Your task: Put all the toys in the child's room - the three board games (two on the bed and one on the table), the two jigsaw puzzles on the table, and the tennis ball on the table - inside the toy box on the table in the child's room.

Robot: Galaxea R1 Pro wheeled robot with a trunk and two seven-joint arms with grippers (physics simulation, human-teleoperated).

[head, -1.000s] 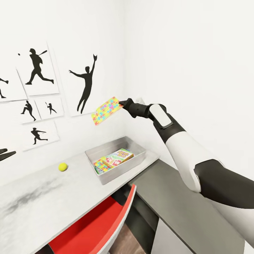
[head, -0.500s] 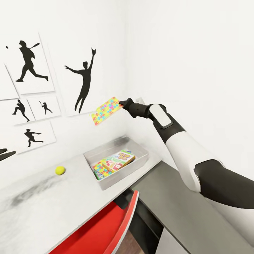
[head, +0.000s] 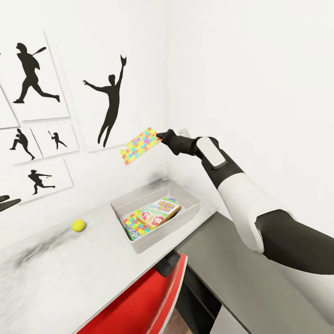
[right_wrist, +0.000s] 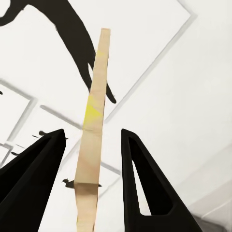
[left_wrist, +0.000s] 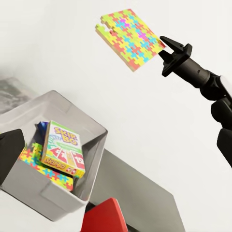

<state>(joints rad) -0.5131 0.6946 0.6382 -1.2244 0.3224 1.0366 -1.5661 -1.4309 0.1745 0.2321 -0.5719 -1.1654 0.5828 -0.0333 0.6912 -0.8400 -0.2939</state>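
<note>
My right gripper (left_wrist: 164,47) pinching a jigsaw puzzle (left_wrist: 129,37) aloft, toy box (left_wrist: 92,166) below holding Skip-Bo game (left_wrist: 63,147) atop another puzzle (left_wrist: 46,169)

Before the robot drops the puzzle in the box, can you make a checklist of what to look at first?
1. Puzzle held: the right gripper has the jigsaw puzzle by its edge, up in the air. Ok.
2. Puzzle over the box: it hangs above the toy box, toward the wall side; whether it is straight over the opening, cannot tell.
3. Room in the box: the Skip-Bo game and another jigsaw puzzle already lie inside, with bare floor beside them. Ok.
4. Left gripper out of the way: it sits far off at the side. Ok.
5. Everything packed: the tennis ball sits on the table. Not ok.
</note>
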